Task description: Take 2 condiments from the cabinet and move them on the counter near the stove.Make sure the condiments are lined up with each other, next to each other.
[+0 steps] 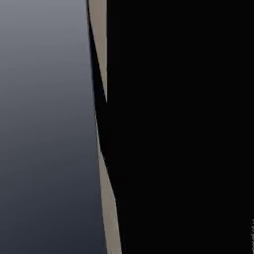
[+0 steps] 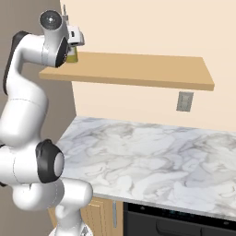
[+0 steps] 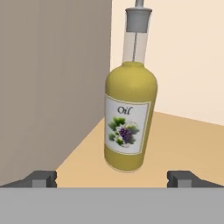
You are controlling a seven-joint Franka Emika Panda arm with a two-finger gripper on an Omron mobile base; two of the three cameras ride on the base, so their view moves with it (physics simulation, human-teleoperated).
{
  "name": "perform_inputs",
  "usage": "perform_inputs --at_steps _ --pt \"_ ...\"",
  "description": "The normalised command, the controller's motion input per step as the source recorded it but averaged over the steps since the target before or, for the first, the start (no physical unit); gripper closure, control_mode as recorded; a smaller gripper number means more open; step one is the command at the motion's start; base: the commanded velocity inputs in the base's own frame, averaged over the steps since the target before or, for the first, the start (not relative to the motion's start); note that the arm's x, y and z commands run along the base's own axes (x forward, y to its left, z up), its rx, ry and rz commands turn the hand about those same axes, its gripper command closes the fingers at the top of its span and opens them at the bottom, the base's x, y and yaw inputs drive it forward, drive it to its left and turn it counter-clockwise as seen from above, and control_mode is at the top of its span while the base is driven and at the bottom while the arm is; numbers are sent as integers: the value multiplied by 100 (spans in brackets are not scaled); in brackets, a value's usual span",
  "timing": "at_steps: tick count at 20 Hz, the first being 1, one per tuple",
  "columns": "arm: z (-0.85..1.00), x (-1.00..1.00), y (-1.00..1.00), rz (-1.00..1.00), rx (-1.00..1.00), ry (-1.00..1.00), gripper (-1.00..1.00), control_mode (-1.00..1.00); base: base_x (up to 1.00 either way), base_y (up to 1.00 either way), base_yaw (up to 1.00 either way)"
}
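A yellow condiment bottle (image 3: pixel 129 127) with a white "Oil" label and a grey pourer stands upright on the cabinet, a light-brown shelf board (image 3: pixel 188 140), close to a grey-brown side wall (image 3: pixel 48 87). My gripper (image 3: pixel 113 179) is open, its two fingertips spread wide on either side of the bottle's base and a little short of it, touching nothing. In the right base view the hand (image 2: pixel 75 37) is raised at the shelf board's (image 2: pixel 138 69) left end, covering most of the bottle (image 2: pixel 72 56). The white marble counter (image 2: pixel 138 156) lies below. The stove is out of view.
A grey wall outlet (image 2: pixel 185 101) sits between shelf and counter. A dark appliance front (image 2: pixel 175 221) shows under the counter's front edge, beside a light-wood door (image 2: pixel 103 214). The left base view is blocked by a grey surface (image 1: pixel 44 129) and a black mass (image 1: pixel 183 129).
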Motion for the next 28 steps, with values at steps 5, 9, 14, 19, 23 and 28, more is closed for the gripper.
perform_inputs --at_steps 5,9,14,19,23,28 --pt "-2 12 1 -2 0 0 -100 -100 0 0 0" --pt "-3 13 2 -2 0 0 -100 -100 0 0 0" --pt "0 10 3 -2 0 0 -100 -100 0 0 0" --pt "0 8 4 -2 0 0 -100 -100 0 0 0" --pt "-1 11 2 -1 0 0 -100 -100 0 0 0" --pt "-4 15 3 -1 0 0 -100 -100 0 0 0"
